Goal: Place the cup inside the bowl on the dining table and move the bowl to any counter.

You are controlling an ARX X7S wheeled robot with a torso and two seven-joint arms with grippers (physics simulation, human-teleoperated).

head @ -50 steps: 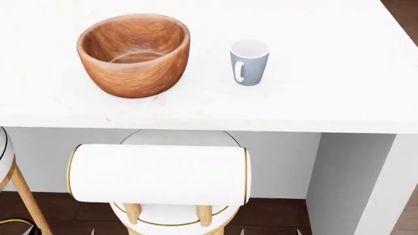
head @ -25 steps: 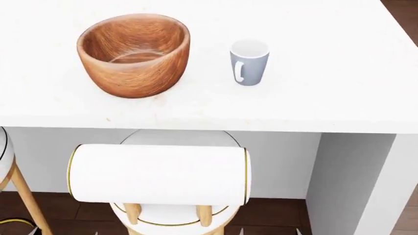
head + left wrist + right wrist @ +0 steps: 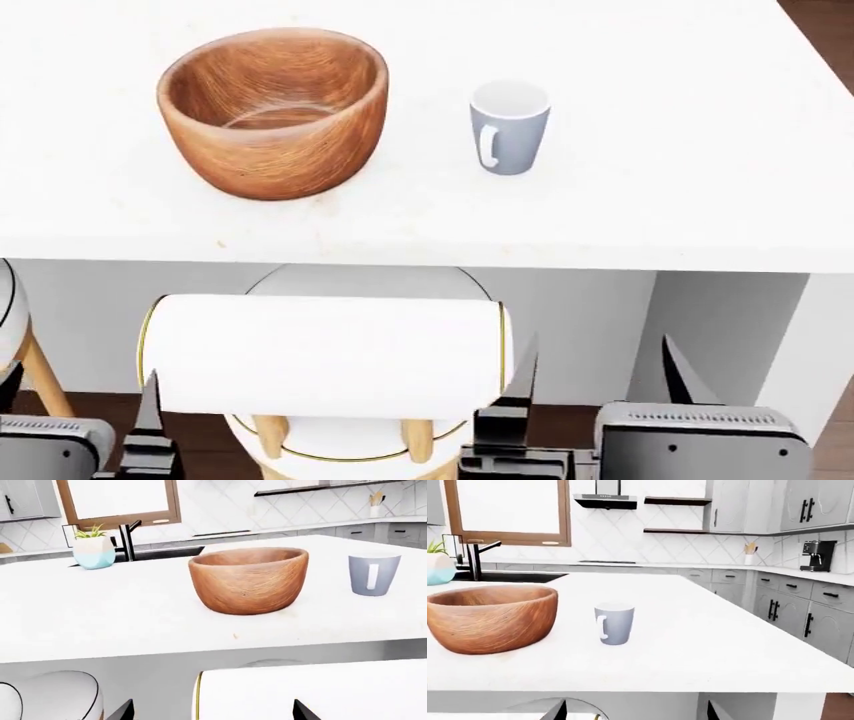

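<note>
Cup (image 3: 509, 127): small slate-grey mug, white inside, white loop handle, upright on white dining table (image 3: 694, 190), upper centre of head view. Wooden bowl (image 3: 274, 110) well apart at upper left, reddish-brown, ringed grain, empty. Left gripper (image 3: 80, 425) and right gripper (image 3: 597, 385) at bottom edge, fingers spread, holding nothing.

The room is a bright kitchen with white tiled walls (image 3: 627, 540) and grey cabinets (image 3: 800, 615). A wood-framed window (image 3: 507, 512) is above a black faucet (image 3: 127, 540). A white stool (image 3: 327, 360) stands on dark wooden floor (image 3: 561, 435). A coffee machine (image 3: 817, 555) stands far back.
</note>
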